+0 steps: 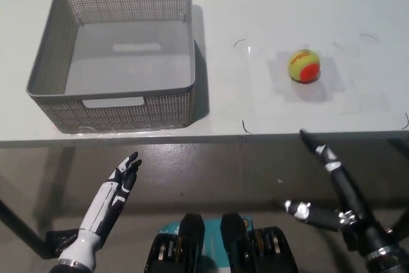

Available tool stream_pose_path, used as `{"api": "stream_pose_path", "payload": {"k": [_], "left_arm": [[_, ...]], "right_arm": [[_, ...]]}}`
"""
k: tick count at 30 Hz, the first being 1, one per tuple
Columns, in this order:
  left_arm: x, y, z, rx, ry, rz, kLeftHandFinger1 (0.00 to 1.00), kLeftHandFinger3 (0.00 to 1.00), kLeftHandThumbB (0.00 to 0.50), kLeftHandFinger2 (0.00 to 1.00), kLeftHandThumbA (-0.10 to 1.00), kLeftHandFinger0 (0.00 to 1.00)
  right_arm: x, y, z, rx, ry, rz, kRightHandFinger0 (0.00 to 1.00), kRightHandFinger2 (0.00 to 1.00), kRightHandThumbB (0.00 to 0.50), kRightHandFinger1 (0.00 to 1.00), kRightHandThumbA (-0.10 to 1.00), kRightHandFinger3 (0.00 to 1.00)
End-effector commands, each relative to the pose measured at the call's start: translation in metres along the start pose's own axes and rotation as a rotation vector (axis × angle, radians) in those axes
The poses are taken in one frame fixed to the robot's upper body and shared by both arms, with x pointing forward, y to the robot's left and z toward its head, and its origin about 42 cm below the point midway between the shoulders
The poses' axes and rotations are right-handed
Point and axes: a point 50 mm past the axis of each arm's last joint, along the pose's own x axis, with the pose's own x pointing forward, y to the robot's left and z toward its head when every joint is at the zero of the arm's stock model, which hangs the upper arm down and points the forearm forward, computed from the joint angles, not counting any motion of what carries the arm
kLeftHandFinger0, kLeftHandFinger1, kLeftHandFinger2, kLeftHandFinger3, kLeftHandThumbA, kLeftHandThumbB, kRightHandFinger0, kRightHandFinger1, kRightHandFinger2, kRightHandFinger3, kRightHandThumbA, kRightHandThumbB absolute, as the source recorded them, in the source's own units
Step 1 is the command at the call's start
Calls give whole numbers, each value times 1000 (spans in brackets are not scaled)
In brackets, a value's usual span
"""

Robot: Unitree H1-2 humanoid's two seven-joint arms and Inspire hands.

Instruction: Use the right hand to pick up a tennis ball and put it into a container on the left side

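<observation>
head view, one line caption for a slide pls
Tennis ball right of empty grey basket; both hands open below table edge.

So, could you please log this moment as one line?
tennis ball: on table, untouched | basket: empty | right hand: open, below table edge | left hand: open, resting

This looks like a robotics lab or test room, not a home. A plain white tabletop (287,17) fills the upper part of the frame, bare except for a grey mesh basket (115,110) at upper left and a yellow-and-orange ball (304,66) at upper right. Thin pen-drawn corner marks on the tabletop frame the ball's spot, like a marked test position. Below the table edge lies a smooth, glossy grey floor (211,171).
</observation>
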Motion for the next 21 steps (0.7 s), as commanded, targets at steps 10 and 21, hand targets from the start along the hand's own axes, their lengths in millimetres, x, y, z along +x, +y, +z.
{"api": "stream_pose_path", "payload": {"k": [10, 21], "left_arm": [[-3, -2, 9, 11, -63, -45, 1000, 1000, 180, 1000, 1000, 1000], [-3, -2, 9, 5, -66, -46, 1000, 1000, 194, 1000, 1000, 1000]], "right_arm": [[75, -96, 115, -590, -133, -155, 1000, 1000, 380, 1000, 1000, 1000], [175, -142, 154, -781, 33, -46, 1000, 1000, 447, 1000, 1000, 1000]]}}
